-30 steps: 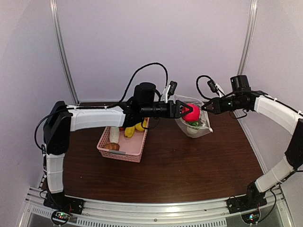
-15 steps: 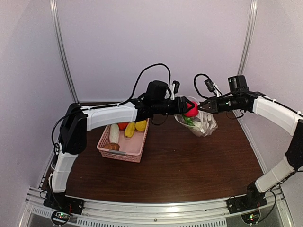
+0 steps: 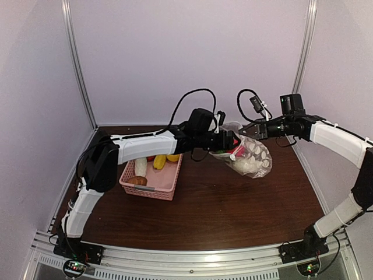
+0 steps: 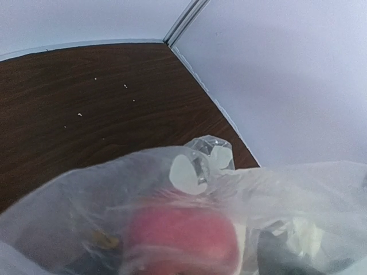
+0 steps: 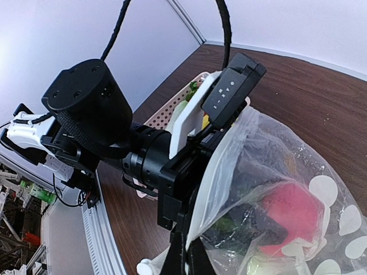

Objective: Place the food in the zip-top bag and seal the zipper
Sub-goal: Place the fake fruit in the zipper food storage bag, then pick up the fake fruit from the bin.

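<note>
Zip-top bag (image 3: 252, 158) at one o'clock of the table (image 3: 221, 216): thin, crinkly, slippery film, limp and light, likely best taken by the stiffer rim. Pinched there between right gripper (image 5: 183, 255) fingers. Left gripper (image 3: 230, 143) reaching inside from nine o'clock, flanking hard, glossy red food (image 5: 285, 207); clamped or loosened, impossible to tell through film. More pieces in pink lattice basket (image 3: 158, 189) at nine o'clock.

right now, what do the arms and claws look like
White-shelled links on the left arm and right arm, with black joints and round black motor housings. The left claw and right claw are black. Black cables loop above each wrist.
</note>
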You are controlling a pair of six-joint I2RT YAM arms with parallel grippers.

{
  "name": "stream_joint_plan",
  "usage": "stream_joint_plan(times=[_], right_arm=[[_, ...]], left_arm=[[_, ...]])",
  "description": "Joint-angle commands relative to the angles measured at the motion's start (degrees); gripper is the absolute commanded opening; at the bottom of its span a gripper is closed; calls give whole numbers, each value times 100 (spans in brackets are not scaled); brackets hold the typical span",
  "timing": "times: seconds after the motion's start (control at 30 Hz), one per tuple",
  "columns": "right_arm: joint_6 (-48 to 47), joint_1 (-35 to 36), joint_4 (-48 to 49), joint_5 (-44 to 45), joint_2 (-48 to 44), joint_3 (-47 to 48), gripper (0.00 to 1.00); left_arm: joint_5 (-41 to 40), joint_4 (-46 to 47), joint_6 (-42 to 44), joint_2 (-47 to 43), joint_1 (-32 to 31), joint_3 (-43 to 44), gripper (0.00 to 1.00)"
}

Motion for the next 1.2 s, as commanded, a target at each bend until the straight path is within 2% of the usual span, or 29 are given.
stream_joint_plan(times=[0.0,0.07,0.2,0.43,0.5,0.57,0.63,0.8,0.87,0.97,1.03,1.1,1.17], right_arm=[[-62,15,108,43,-152,-121,0],[-174,8,32,101,-129,-117,0],[-158,-36,50,75,-145,-117,0],[-174,-259,3,548,-143,-171,0],[-289,-344,-116,786,-36,-170,0],[-456,-398,-218,1002,62,-159,0],[-522,-429,-195,1092,110,-201,0],[-725,-504,-236,1258,82,-228,0],[-739,-533,-235,1309,65,-260,0],[-943,-538,-222,1295,101,-300,0],[-934,-538,-213,1208,157,-298,0],[-931,-538,-276,1197,194,-213,0],[-990,-538,-405,1276,184,-76,0]], left_arm=[[-282,178,544,-537,-130,-166,86],[-239,219,550,-640,-134,-278,90],[-88,186,516,-730,-134,-375,92],[102,439,557,-1328,-130,-952,87],[252,990,581,-1661,-125,-1346,85],[739,2180,663,-2106,-133,-2081,84],[1005,2621,775,-2358,-124,-2432,84],[609,1493,1799,-2907,-118,-2708,84],[954,1424,2041,-3129,-68,-3022,86],[1723,1574,1902,-3291,-28,-3378,87],[2062,1998,1461,-3329,-26,-3616,87],[2030,1908,1364,-3350,-28,-3607,86],[1555,1282,1633,-3391,-20,-3468,85]])
